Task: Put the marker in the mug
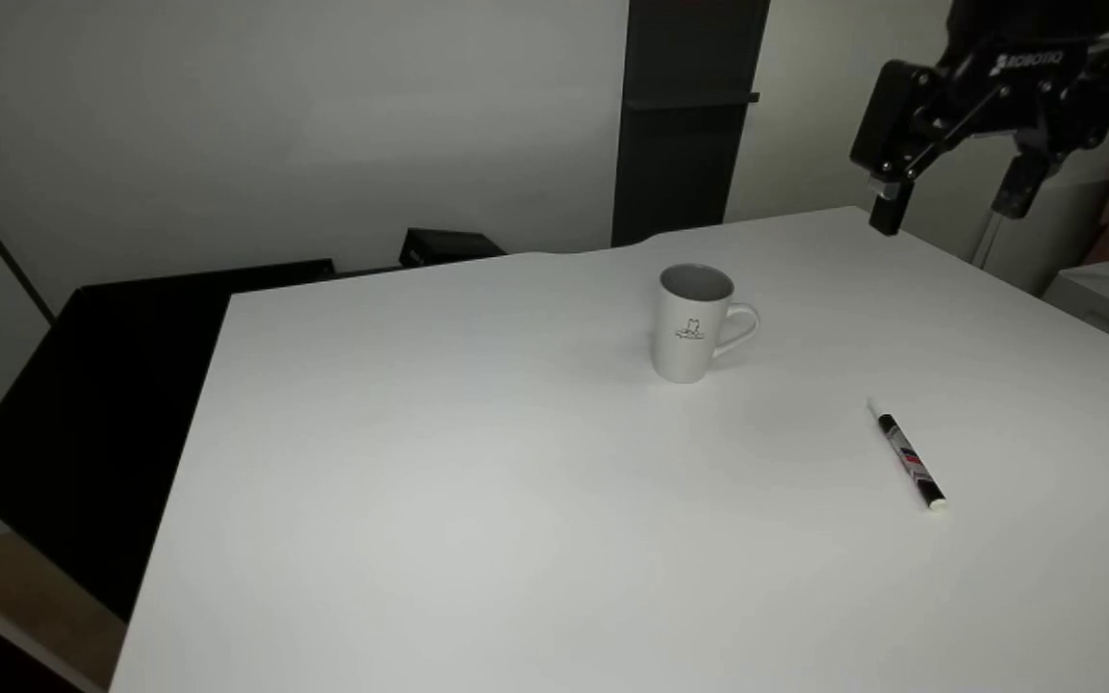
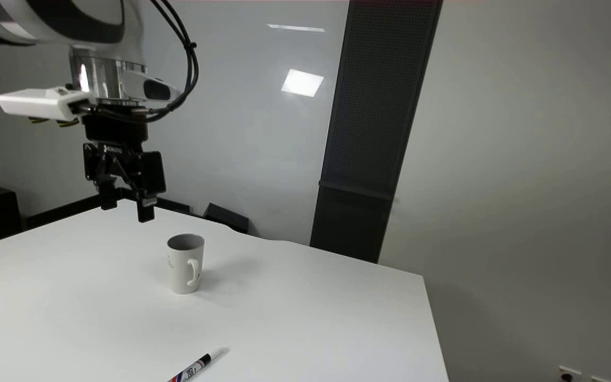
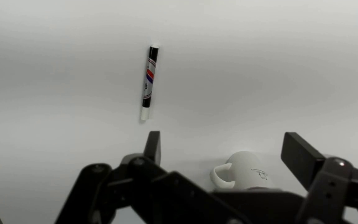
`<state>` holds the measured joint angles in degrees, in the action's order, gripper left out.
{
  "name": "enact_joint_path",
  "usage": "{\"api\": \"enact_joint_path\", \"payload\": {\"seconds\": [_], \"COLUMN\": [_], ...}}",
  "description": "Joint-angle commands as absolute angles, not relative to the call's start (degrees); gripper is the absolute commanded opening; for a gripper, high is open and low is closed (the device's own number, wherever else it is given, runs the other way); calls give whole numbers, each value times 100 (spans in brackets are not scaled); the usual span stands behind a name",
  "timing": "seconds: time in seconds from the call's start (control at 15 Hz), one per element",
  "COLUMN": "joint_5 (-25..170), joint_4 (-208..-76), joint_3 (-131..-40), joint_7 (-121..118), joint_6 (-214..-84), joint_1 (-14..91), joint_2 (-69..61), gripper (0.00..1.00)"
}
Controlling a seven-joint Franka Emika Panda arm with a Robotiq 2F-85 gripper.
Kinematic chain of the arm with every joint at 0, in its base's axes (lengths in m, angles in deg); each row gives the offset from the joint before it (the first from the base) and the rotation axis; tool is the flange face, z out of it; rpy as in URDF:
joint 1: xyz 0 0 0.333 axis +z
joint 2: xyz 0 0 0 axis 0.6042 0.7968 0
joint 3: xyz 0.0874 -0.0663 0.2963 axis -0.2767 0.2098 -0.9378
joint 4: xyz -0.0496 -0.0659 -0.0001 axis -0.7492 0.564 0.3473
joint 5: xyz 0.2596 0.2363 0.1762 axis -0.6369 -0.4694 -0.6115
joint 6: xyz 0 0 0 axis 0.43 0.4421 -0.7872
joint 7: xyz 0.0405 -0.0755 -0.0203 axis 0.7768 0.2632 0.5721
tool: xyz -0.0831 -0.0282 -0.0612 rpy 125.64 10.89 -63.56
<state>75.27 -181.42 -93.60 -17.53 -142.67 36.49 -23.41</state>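
Observation:
The marker lies flat on the white table, seen in both exterior views (image 1: 912, 464) (image 2: 195, 367) and in the wrist view (image 3: 149, 77). It is black with a light label, red and blue stripes and white ends. Its near part is cut off by the frame edge in an exterior view. The white mug stands upright in both exterior views (image 1: 682, 339) (image 2: 180, 271); its upper part is hidden by my gripper in the wrist view (image 3: 244, 169). My gripper (image 1: 952, 210) (image 2: 127, 208) (image 3: 224, 147) is open and empty, high above the table, apart from both.
The white table (image 1: 477, 462) has the mug toward its back and the marker off to the handle side. A black surface (image 1: 102, 414) and a small black box (image 1: 449, 246) are beyond the table's edges. A wall with a dark panel (image 2: 374, 127) stands behind.

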Motion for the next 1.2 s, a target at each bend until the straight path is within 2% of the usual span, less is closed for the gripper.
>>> {"api": "enact_joint_path", "payload": {"seconds": [0.0, 0.4, 0.6, 1.13], "joint_5": [7651, 7334, 6900, 7054], "joint_4": [-18626, -19080, -19062, -19103], "joint_3": [-9155, -8708, -8619, -8556], "joint_7": [-1963, -1880, -1248, -1377], "joint_6": [-14914, -15841, -15677, -15905], "joint_1": [3584, 3347, 3299, 3345], "joint_2": [-2236, -1778, -1558, -1467], "gripper": [100, 100, 100, 100]}}
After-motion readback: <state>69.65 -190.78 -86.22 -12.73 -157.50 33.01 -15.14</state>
